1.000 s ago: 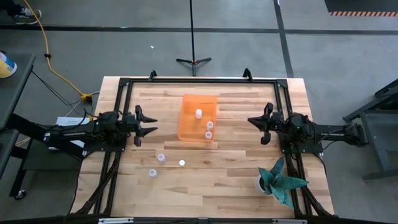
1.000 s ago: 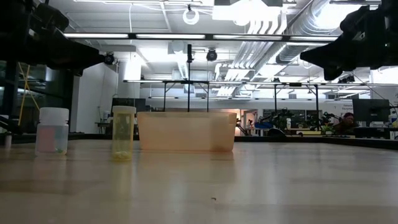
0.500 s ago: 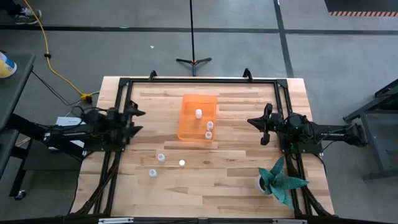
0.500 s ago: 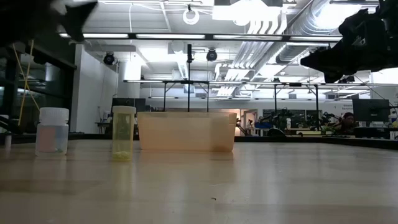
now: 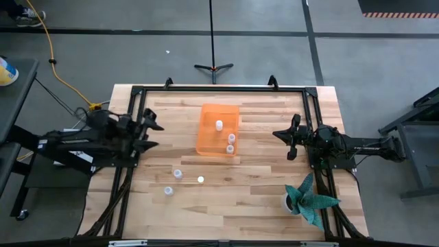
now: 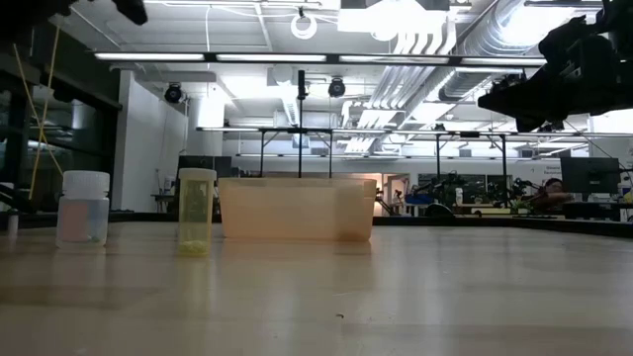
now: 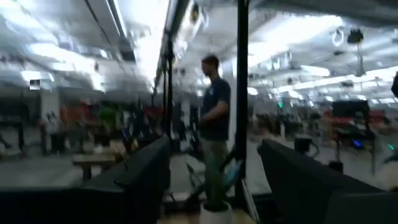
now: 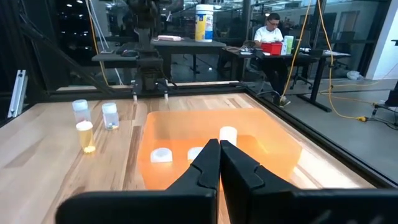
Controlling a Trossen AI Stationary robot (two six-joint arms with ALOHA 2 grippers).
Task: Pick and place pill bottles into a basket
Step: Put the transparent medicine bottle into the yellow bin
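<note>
Three pill bottles clear of jaws

Translucent plastic basket — wooden table

Left arm reaches in from left side of table, lifted up high. Left hand points toward middle, tipped up a bit, two fingers spread wide apart, nothing between them.

Right arm reaches in from right side, straight and level. Right hand points toward middle, up in air above table. Its two fingers press together, tips touching, holding nothing. In low view right hand hangs high, dark against ceiling.
</note>
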